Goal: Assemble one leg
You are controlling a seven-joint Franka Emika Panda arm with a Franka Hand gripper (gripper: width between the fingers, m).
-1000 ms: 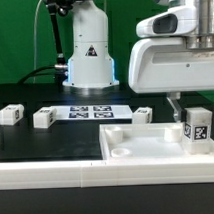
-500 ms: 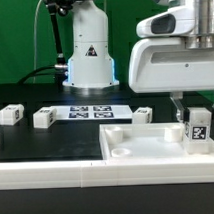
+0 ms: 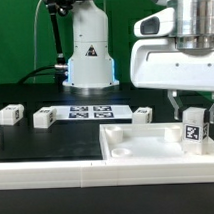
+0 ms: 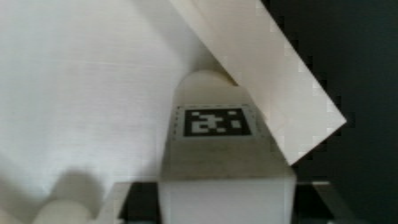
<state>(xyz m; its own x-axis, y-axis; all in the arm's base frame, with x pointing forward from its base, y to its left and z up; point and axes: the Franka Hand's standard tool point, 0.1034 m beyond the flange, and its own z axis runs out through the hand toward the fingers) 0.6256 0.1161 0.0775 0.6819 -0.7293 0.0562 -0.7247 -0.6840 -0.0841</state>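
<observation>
Since half a second ago the held leg has turned about its upright axis. From the exterior view's left, three loose small white tagged blocks (image 3: pixel 9 114) (image 3: pixel 43 118) (image 3: pixel 142 116) sit on the black table (image 3: pixel 56 142) (matte). The marker board (image 3: pixel 92 113) lies flat. The large white square panel (image 3: pixel 146 144) has a raised rim. The gripper (image 3: pixel 192 110) clamps the small white stubby tagged leg (image 3: pixel 194 129) (image 4: pixel 217 135) over the panel's right corner.
</observation>
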